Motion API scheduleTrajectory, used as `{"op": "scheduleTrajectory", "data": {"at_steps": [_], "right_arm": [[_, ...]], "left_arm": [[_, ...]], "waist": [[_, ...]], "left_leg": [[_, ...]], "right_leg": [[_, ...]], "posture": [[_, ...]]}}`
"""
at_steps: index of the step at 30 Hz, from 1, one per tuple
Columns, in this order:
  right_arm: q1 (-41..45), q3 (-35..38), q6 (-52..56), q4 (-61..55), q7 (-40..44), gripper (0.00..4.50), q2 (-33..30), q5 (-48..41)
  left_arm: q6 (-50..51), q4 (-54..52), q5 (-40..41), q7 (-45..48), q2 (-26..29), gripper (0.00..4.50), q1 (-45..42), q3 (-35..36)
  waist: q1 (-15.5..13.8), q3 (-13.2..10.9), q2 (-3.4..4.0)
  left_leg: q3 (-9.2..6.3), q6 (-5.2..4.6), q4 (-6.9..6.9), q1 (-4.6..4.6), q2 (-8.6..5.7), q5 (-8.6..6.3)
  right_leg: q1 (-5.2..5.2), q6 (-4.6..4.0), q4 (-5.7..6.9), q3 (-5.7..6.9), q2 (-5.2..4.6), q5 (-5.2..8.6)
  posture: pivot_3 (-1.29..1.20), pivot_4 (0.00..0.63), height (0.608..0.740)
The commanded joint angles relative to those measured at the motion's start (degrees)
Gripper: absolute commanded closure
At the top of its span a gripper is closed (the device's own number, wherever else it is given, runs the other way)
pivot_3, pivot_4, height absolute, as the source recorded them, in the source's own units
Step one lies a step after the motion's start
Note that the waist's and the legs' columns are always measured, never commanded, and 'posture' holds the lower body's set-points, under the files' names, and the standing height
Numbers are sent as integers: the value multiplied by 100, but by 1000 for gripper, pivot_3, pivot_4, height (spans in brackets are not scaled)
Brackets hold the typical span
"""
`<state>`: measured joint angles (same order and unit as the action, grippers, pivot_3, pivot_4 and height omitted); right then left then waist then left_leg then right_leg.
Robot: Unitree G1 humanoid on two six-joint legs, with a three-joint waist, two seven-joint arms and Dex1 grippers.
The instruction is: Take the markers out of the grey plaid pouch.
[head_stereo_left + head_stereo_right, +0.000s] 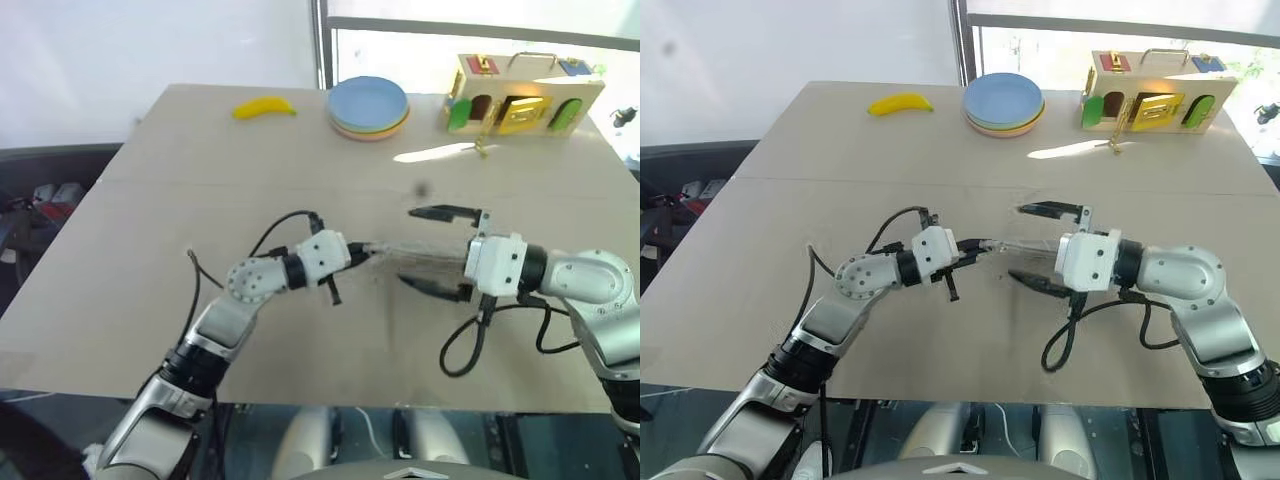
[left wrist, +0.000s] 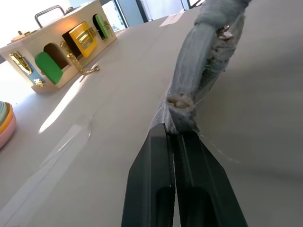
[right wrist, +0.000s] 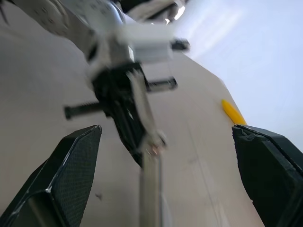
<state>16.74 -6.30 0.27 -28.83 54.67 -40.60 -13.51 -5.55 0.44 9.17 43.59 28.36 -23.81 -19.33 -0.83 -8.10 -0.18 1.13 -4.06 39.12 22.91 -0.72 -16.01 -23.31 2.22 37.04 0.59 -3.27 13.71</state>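
The grey plaid pouch [image 1: 412,258] hangs level above the table, stretched between my two hands. My left gripper [image 1: 362,250] is shut on one narrow end of it; in the left wrist view the black fingers [image 2: 156,179] pinch the fabric and the pouch [image 2: 203,61] runs away from them. My right gripper [image 1: 408,247] stands open, one finger above and one below the pouch's other end, not touching it. In the right wrist view the pouch [image 3: 150,189] lies between the wide-spread fingers [image 3: 75,165]. The markers are hidden.
At the table's far side lie a yellow banana [image 1: 264,107], a stack of pastel plates [image 1: 368,107] and a wooden latch box [image 1: 522,95]. Bare tabletop [image 1: 150,250] lies under and around both hands.
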Motion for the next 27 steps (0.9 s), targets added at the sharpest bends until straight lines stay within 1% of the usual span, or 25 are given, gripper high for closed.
{"op": "scheduleTrajectory", "data": {"at_steps": [1, 6, 12, 14, 16, 19, 20, 23, 24, 27], "right_arm": [[31, -5, 147, -347, 68, 0, -96, -97], [263, -95, 460, -304, -251, 0, 215, -65], [221, -263, 276, -22, -282, 0, 385, 170], [175, -282, 218, 48, -269, 537, 425, 196], [139, -281, 179, 71, -246, 1244, 444, 203], [82, -271, 285, 59, -225, 2680, 485, 54], [62, -254, 329, 46, -228, 2973, 505, -6], [41, -184, 457, 3, -287, 4246, 558, -132], [43, -156, 512, -8, -308, 4427, 568, -182], [81, -10, 839, -85, -481, 4427, 645, -444]], "left_arm": [[2, -254, -40, 30, -89, 4453, -43, 208], [-28, -223, -127, 109, -183, 4453, -15, 220], [-59, -208, -171, 155, -259, 4453, -11, 251], [-57, -203, -175, 157, -275, 4500, -2, 268], [-39, -205, -169, 156, -293, 4500, 7, 293], [-20, -205, -170, 165, -308, 4500, 3, 307], [-15, -193, -173, 166, -312, 4500, -7, 314], [-26, -165, -198, 166, -324, 4500, -15, 345], [-37, -153, -207, 175, -325, 4500, -6, 352], [-51, -143, -225, 199, -326, 4500, 19, 370]], "waist": [[0, -1, -1], [2, -1, -2], [-1, -2, -3], [0, -2, -3], [-1, -2, -3], [1, -2, -3], [0, -2, -4], [2, -2, -4], [2, -2, -3], [1, -2, -4]], "left_leg": [[-1, 0, 1, 0, 0, 0], [0, 2, 2, -1, -1, 1], [0, 2, 2, -1, -4, 1], [1, 2, 3, -1, -5, 1], [0, 2, 3, -1, -5, 1], [0, 2, 3, -1, -5, 1], [0, 2, 3, -1, -5, 1], [0, 1, 3, -1, -5, 0], [0, 1, 2, -1, -5, 0], [0, 1, 3, -1, -4, 1]], "right_leg": [[0, 0, 1, -1, -18, 0], [0, 0, 4, -3, -22, 0], [0, 0, 5, -3, -26, 0], [0, 0, 5, -2, -26, 0], [0, 0, 5, -2, -26, 0], [0, -1, 5, -1, -25, 0], [0, -1, 5, -1, -25, 0], [0, 0, 5, 0, -26, 0], [0, -1, 5, -1, -25, 0], [0, -1, 5, -2, -26, 0]], "posture": [[0, 150, 740], [0, 150, 740], [0, 150, 740], [0, 150, 740], [0, 150, 740], [0, 150, 740], [0, 150, 740], [0, 150, 740], [0, 150, 740], [0, 150, 740]]}}
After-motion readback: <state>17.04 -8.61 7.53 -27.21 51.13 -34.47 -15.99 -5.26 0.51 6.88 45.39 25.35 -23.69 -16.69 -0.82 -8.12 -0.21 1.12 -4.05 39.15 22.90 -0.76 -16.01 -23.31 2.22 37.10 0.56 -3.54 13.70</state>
